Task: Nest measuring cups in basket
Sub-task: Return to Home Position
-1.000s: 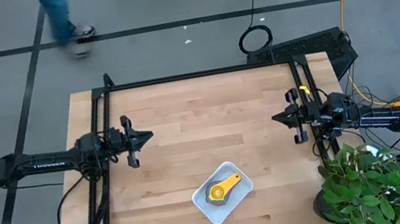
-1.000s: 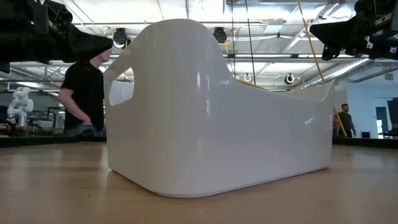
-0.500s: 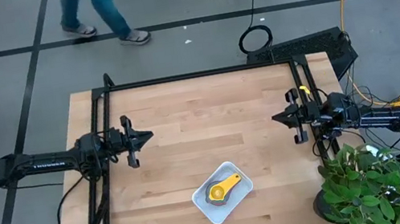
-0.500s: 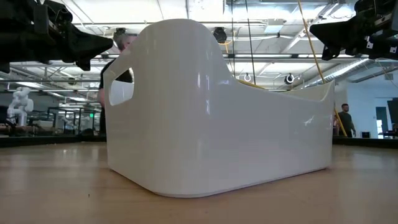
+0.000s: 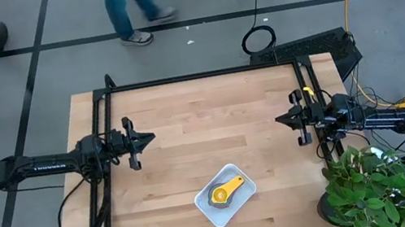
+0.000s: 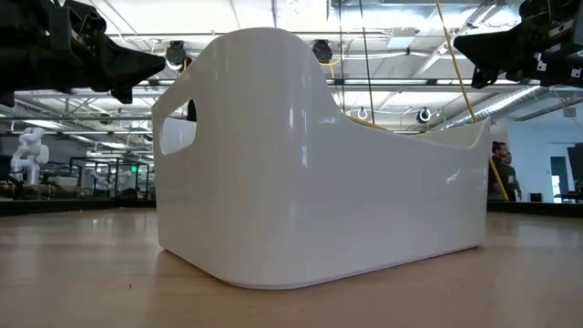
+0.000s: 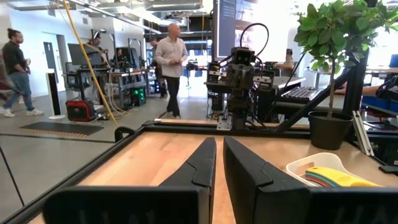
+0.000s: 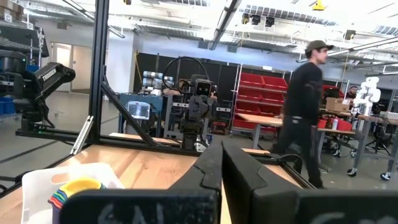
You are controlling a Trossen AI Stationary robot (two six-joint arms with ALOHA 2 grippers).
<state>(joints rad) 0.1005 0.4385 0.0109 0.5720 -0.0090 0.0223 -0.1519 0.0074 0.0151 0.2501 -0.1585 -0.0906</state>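
The white basket (image 5: 225, 195) rests flat on the table near its near edge, filling the low view (image 6: 319, 164). Inside it the measuring cups (image 5: 224, 192) sit nested in one stack, the yellow one on top with its handle pointing right; coloured rims show under it in the left wrist view (image 7: 333, 177) and the right wrist view (image 8: 78, 190). My left gripper (image 5: 147, 139) is shut and hovers over the table's left side, my right gripper (image 5: 279, 120) is shut over the right side. Both are well away from the basket.
A black frame (image 5: 204, 74) runs along the table's far edge and down both sides. A potted plant (image 5: 371, 184) stands at the near right corner. People walk on the floor beyond the far edge (image 5: 128, 10). Bare wood lies between the two grippers.
Neither arm, the basket nor the cups have moved. Only the people beyond the table's far edge have walked on.
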